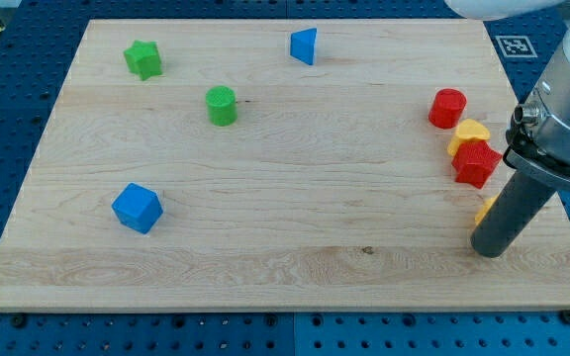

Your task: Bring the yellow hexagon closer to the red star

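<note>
Yellow hexagon [485, 209] mostly hidden behind my tip [490, 252], just below red star [475, 163]; no gripper fitted, no containers.

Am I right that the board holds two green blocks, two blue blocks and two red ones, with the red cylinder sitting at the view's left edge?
Not quite. The camera view shows the red cylinder near the view's right edge, just above the yellow block and red star. The rest holds: two green, two blue and two red blocks.
</note>
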